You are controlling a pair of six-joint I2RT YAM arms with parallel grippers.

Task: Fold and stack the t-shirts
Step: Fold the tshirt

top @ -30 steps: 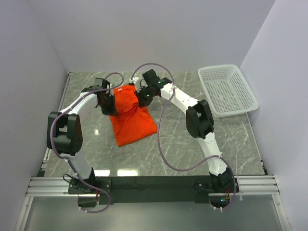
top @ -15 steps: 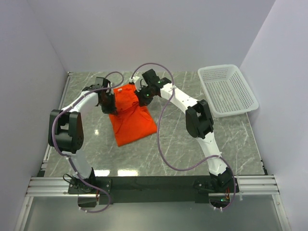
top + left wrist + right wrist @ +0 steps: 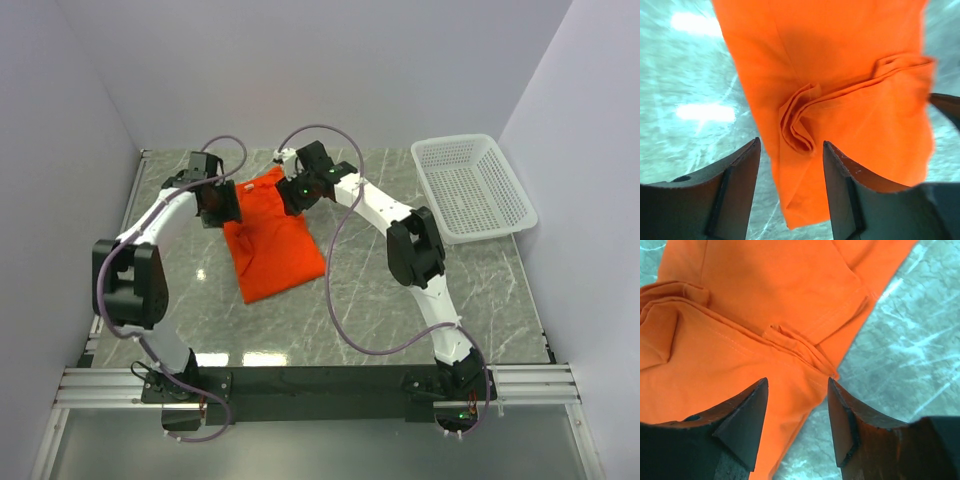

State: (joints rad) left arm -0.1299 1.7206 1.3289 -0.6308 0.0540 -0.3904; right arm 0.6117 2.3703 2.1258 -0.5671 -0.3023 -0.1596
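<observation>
Both grippers have just let go. A second ago the left gripper (image 3: 218,203) and the right gripper (image 3: 295,190) were pinched shut on the folded-over end of the t-shirt (image 3: 272,240); now each pair of fingers stands apart with nothing between them. The two wrist views show open jaws hanging above loose orange cloth; a small crumpled pleat (image 3: 797,125) lies under the left one and a ridge of doubled hem (image 3: 795,342) under the right. The left arm has also lifted a little off the cloth.

My reading is that one fold has been laid down and released, so the near end now rests doubled over the body of the shirt. The folding is under way and not finished (the bunched spots suggest the layers want smoothing); only one shirt shows, so stacking has not begun.

The shirt lies on the marble table (image 3: 480,290), left of centre, between the two grippers at its far end and well apart from the white basket (image 3: 520,190) at the far right. Its long axis runs from far to near, the near end skewed a little to the right; the doubled end points towards the arm bases and its flat straight edge faces them. Which end holds the collar I cannot tell.
</observation>
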